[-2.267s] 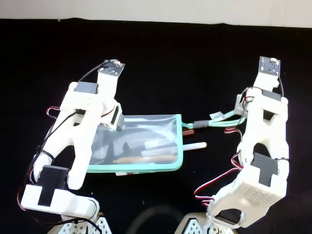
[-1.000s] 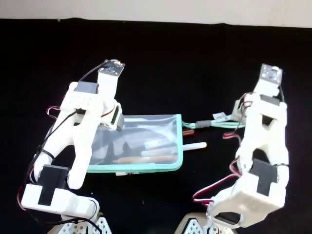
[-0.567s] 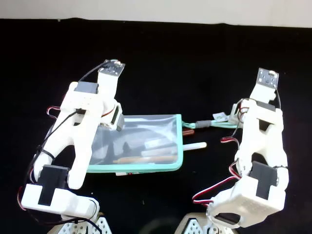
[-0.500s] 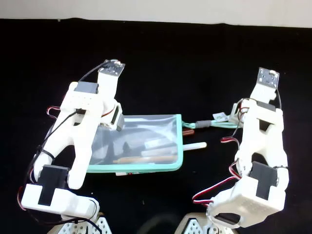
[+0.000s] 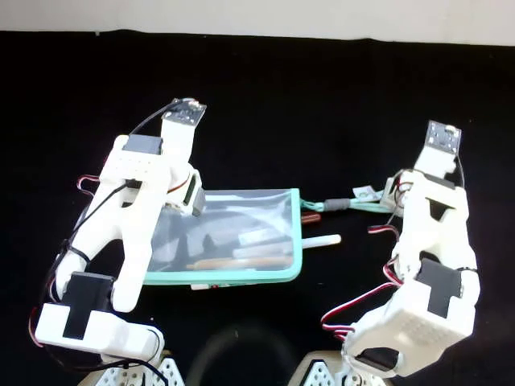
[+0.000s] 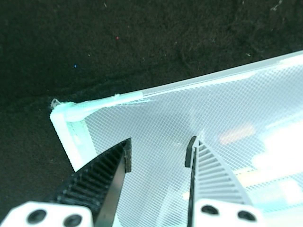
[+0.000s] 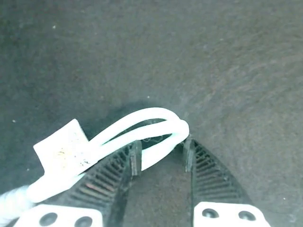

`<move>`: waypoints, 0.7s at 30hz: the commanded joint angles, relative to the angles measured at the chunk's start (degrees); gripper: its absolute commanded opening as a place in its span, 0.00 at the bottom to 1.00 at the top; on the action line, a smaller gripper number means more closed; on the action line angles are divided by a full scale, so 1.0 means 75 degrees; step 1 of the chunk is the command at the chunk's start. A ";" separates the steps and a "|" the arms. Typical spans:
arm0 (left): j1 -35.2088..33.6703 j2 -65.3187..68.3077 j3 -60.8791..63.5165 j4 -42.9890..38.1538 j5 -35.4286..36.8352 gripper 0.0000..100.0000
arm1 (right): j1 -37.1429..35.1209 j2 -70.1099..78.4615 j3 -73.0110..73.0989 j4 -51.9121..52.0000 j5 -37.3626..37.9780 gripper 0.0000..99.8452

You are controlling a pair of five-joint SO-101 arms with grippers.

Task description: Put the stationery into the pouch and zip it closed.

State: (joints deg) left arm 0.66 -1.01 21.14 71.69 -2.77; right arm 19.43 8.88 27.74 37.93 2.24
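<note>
Pouch (image 5: pixel 241 233) lies flat on the black table (image 5: pixel 322 104), mid-table but nearer my left arm, which covers one end of it in the high view. It's clear mesh w/ teal trim. Inside are stationery pcs: a wooden pencil (image 5: pixel 237 262) along the near edge, plus a couple of pale pens (image 5: pixel 261 236) above it. At the end facing my right arm, a reddish-brown pen (image 5: pixel 311 217) pokes out past the trim. A white stick (image 5: pixel 322 240) lies on the cloth just beside that same end, outside the pouch. Can't tell how far the zip is run.

From the far corner of that end a teal pull cord (image 5: pixel 354 206) runs across the table to my right arm, w/ a grey sleeve on it and a small white tag (image 7: pixel 61 149) near the loop.

My left gripper (image 6: pixel 159 146) is over the mesh close to the pouch's corner. Its jaws are parted w/ nothing between them except the mesh below; whether the tips press the fabric I can't say.

My right gripper (image 7: pixel 161 146) sits astride the cord's loop end, jaws parted. The loop passes between the fingers and touches one of them, but isn't pinched flat as far as I can see. The tag is just outside the jaws.
</note>
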 commanded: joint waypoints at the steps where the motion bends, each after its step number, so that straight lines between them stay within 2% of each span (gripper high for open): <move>1: 0.0076 -0.0029 -0.0229 -0.0035 0.0000 0.21 | 0.0217 -0.0018 -0.0029 -0.0100 0.0129 0.16; 4: 0.0076 -0.0029 -0.0229 -0.0035 0.0000 0.21 | 0.0170 0.0006 -0.0064 -0.0123 0.0129 0.16; 8: 0.0076 -0.0029 -0.0229 -0.0035 0.0000 0.21 | -0.0275 0.0088 -0.0064 -0.0873 0.0129 0.16; 14: 0.0076 -0.0029 -0.0229 0.0023 0.0000 0.21 | -0.0533 0.1061 -0.0627 -0.1073 0.0152 0.16; 19: 0.0076 -0.0029 -0.0229 -0.0012 0.0000 0.21 | -0.0568 0.1858 -0.1858 0.0416 0.0645 0.15; 21: 0.0076 -0.0029 -0.0229 0.0000 0.0000 0.21 | -0.0557 0.2069 -0.2280 0.0826 0.0656 0.07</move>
State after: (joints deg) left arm 0.66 -1.01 21.14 71.69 -2.77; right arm 16.88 21.89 15.43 40.31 6.02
